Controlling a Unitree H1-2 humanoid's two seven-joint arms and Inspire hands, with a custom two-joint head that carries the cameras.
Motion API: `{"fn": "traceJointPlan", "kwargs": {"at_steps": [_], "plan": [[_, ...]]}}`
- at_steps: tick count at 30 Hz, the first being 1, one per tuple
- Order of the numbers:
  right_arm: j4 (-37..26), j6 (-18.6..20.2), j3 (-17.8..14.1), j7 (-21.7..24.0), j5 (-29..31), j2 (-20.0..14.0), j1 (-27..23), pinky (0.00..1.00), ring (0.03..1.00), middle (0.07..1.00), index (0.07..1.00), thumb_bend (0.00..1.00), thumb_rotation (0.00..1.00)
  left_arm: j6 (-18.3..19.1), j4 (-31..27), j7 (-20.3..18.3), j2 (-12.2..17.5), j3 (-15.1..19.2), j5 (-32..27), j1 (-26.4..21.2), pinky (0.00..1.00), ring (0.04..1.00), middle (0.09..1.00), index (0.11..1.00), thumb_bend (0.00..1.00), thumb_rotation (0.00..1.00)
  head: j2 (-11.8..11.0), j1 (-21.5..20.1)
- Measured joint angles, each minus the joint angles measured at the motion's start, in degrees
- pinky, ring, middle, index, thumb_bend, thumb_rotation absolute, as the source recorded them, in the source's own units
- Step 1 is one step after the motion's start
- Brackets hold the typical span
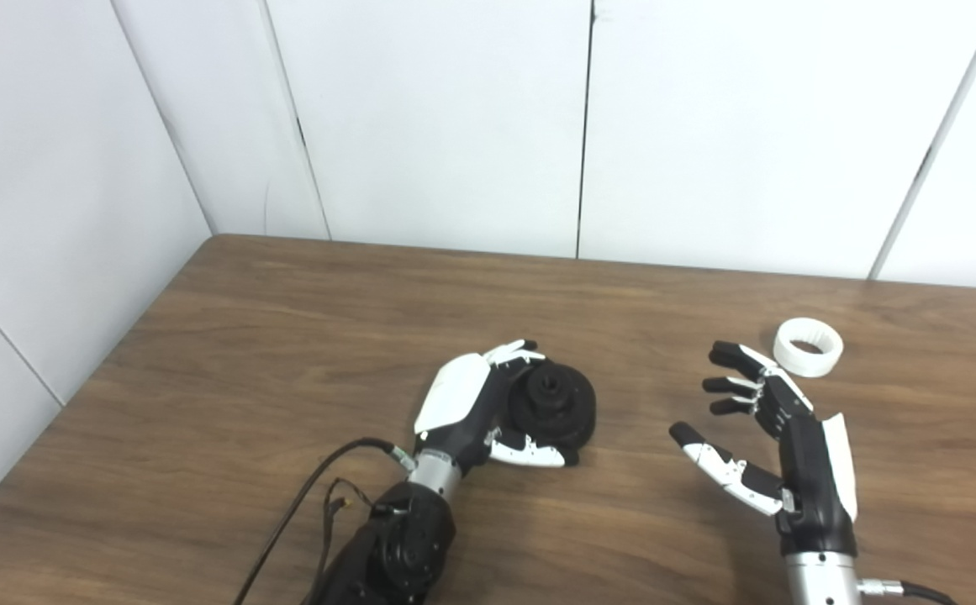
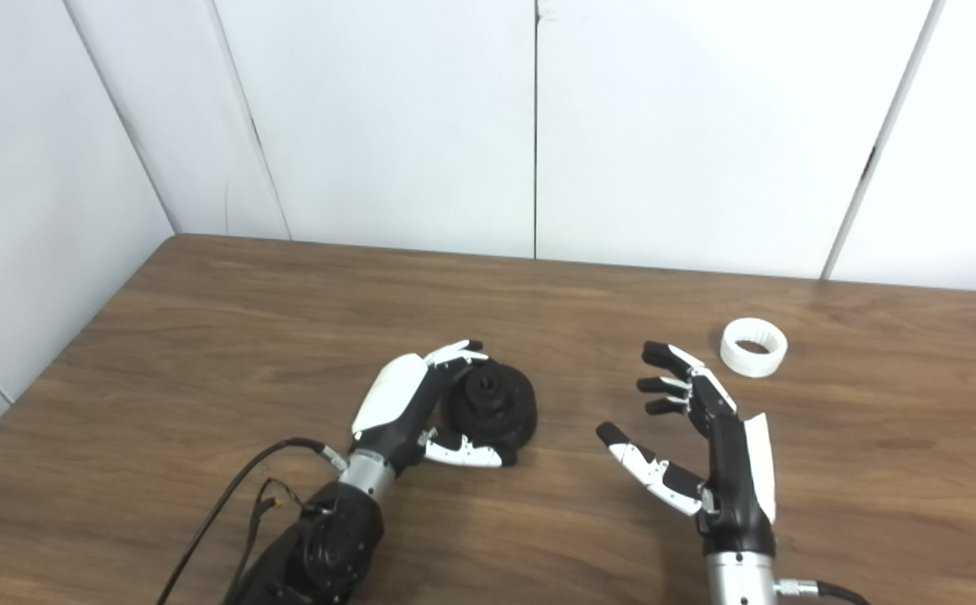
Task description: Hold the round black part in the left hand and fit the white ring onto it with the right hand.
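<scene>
The round black part [image 1: 556, 403] rests on the wooden table [image 1: 286, 336] near the middle. My left hand [image 1: 475, 403] is wrapped around its left side, fingers over the top and thumb under the front edge. The white ring [image 1: 808, 345] lies flat on the table at the right, apart from both hands. My right hand [image 1: 761, 428] is part open and empty, fingers curled, just left of and nearer than the ring. Both also show in the right eye view: black part [image 2: 494, 405], ring [image 2: 754, 346].
White wall panels [image 1: 454, 126] close the table at the back and left. A black cable [image 1: 303, 504] runs from my left forearm to the bottom edge.
</scene>
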Motion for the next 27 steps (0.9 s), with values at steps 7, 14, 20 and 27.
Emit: {"fn": "traceJointPlan", "kwargs": {"at_steps": [7,14,20,27], "plan": [[-0.01,0.12,-0.03,0.27,0.04,-0.02,0.0,0.57,0.675,0.772,0.763,0.66,0.17,-1.58,-1.08,-0.65,-0.42,-2.07,0.61,2.26,0.91,0.934,0.916,0.611,0.88,0.35,0.18,-0.26],[-0.06,0.15,-0.08,0.28,0.03,-0.03,0.01,0.58,0.676,0.775,0.765,0.67,0.19,-3.31,-1.43,-1.91,0.01,-4.77,3.37,2.26,0.93,0.95,0.923,0.623,0.93,0.37,0.44,-0.35],[-0.08,0.15,-0.13,0.29,0.04,-0.03,0.01,0.57,0.673,0.77,0.762,0.66,0.19,-3.55,-1.47,-1.91,0.05,-5.42,4.75,2.25,0.92,0.948,0.921,0.63,0.93,0.37,0.53,-0.53],[-0.12,0.15,-0.11,0.49,0.03,-0.03,0.04,0.57,0.676,0.776,0.767,0.66,0.19,-3.94,-1.41,-1.98,0.09,-5.57,4.83,2.27,0.91,0.946,0.922,0.63,0.93,0.35,0.88,-1.93]]}}
